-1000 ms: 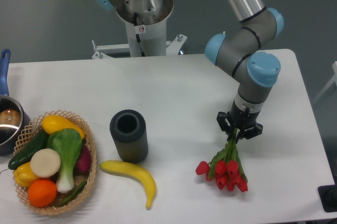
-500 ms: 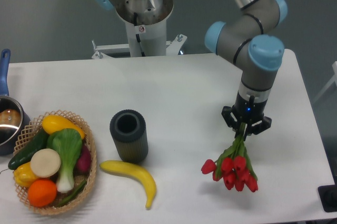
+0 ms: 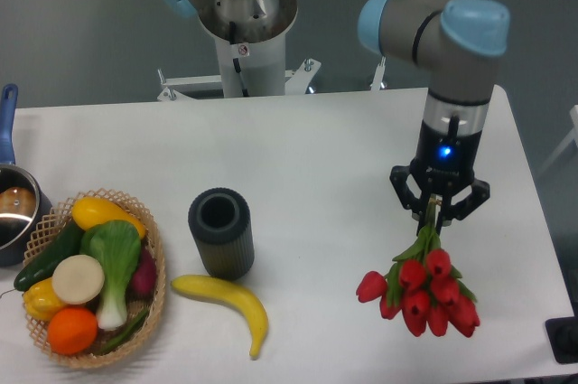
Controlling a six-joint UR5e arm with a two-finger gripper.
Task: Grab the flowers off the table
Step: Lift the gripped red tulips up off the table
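step: lift | claw [image 3: 438, 210] clamped on flowers [image 3: 424, 286] stems, blooms hanging over desk [image 3: 298, 167] | next: raise straight, hold grip

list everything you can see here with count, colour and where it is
flowers: one bunch, red tulips with green stems, hanging heads down from the gripper at right
table: one, white, fills the lower frame
cylinder cup: one, dark grey ribbed, upright, centre-left
banana: one, yellow, in front of the cup
basket: one, woven tan, front left, holding mixed vegetables and fruit
pot: one, metal with blue handle, left edge, partly cut off
arm base: one, silver, behind the table
gripper: one, black, shut on the stems, on the grey and blue arm
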